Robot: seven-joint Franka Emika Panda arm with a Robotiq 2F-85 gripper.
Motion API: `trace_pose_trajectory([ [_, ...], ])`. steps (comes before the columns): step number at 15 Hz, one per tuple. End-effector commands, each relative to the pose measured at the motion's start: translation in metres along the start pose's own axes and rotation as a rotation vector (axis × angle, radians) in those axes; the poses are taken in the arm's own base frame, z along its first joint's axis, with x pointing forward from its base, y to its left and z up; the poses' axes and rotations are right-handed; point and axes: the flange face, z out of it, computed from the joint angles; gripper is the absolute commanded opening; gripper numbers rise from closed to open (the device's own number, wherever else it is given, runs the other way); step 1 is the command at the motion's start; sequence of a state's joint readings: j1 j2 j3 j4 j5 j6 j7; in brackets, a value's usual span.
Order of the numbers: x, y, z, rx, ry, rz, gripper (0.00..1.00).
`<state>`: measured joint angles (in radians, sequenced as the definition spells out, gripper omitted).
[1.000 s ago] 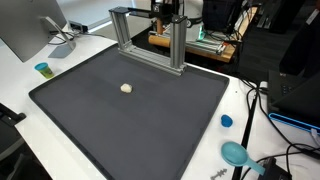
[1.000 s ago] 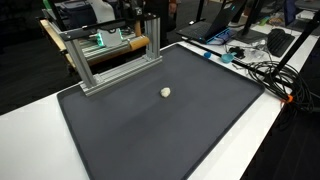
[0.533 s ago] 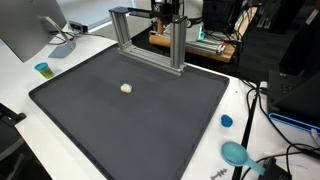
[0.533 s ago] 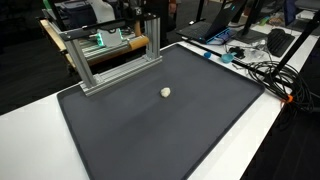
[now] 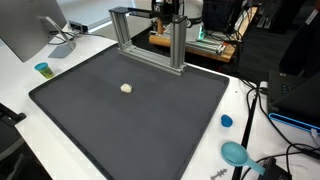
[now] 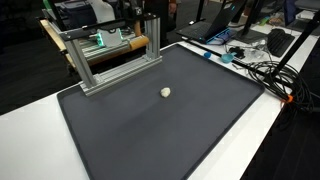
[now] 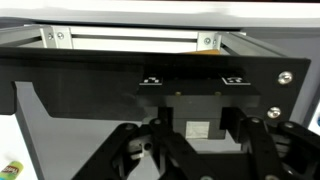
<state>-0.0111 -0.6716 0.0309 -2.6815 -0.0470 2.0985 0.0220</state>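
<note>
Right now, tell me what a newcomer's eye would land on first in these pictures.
A small pale lump lies alone near the middle of a big dark mat that covers most of the white table. At the mat's far edge stands an aluminium frame, and a tangle of cables lies on the table beside the mat.

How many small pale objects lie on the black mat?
1. The pale object lies alone on the black mat, in front of the metal frame and apart from it; none seems hidden.
</note>
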Motion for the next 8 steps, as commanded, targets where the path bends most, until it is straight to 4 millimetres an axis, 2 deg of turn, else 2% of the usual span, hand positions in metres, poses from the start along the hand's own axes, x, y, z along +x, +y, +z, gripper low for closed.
trace_pose_trajectory([
  [1, 0.0046, 0.0009, -0.0034, -0.012, -0.024, -0.027, 0.32],
  [4, 0.0043, -0.0005, -0.0022, -0.013, -0.043, -0.049, 0.32],
  [5, 0.0046, -0.0005, -0.0021, -0.016, -0.047, -0.054, 0.82],
  [6, 0.0052, -0.0007, -0.0023, -0.017, -0.053, -0.060, 0.84],
  [7, 0.0059, -0.0007, -0.0026, -0.025, -0.058, -0.065, 0.74],
  [8, 0.0066, -0.0009, -0.0029, -0.029, -0.062, -0.071, 0.46],
])
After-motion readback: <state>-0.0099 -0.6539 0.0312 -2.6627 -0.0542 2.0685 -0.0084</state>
